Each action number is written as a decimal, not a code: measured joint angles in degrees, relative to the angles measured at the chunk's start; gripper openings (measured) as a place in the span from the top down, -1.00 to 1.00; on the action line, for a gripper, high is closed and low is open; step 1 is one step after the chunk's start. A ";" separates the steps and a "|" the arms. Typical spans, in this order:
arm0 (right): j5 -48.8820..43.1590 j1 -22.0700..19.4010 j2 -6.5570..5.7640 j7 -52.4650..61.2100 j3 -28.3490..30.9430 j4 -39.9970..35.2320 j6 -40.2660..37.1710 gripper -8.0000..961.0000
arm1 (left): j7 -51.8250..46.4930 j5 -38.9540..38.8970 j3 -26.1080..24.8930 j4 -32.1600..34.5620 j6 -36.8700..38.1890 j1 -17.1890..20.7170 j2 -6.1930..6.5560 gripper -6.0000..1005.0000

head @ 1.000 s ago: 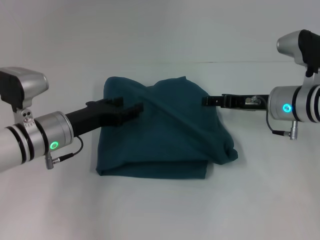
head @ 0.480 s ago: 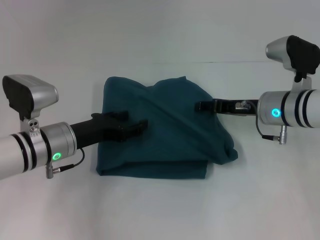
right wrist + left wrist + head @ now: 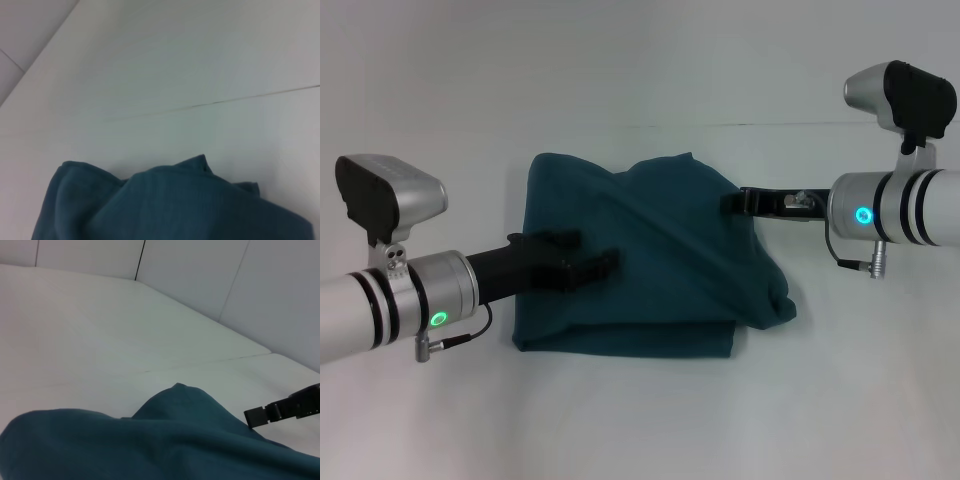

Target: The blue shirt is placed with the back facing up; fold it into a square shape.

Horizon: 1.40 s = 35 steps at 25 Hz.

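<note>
Both arms have shifted since a second ago: the left claw (image 3: 598,263) is sliding lower over the blue shirt (image 3: 650,270), while the right claw (image 3: 732,203), after nosing inward, has drawn back toward the shirt's right edge. One shirt is lying bundled at the middle of the white table (image 3: 640,420), its near edge folded straight but its right side slumping in a diagonal ridge, so the square is looking unfinished. Two claws are hovering at opposite sides, seemingly to square up those flanks. Neither is visibly gripping cloth; how far either is parted I cannot tell
</note>
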 joint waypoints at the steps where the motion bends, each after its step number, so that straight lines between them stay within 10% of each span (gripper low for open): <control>1: 0.01 0.06 0.01 -0.01 -0.02 0.02 0.11 0.28 | 0.03 0.00 0.00 -0.04 -0.09 -0.02 0.00 -0.42; 13: 2.00 0.16 0.01 -2.48 0.11 1.91 1.47 0.99 | 0.97 0.01 1.31 -1.61 -1.45 -0.49 0.02 -0.41; 31: 4.24 0.82 0.21 -4.68 -2.12 3.89 3.54 -0.04 | 0.96 0.01 1.44 -2.04 -1.46 -0.57 0.00 -0.41; 35: 4.91 1.07 0.35 -4.90 -2.32 4.39 4.12 0.05 | 0.95 0.01 1.42 -2.04 -1.46 -0.60 0.00 -0.41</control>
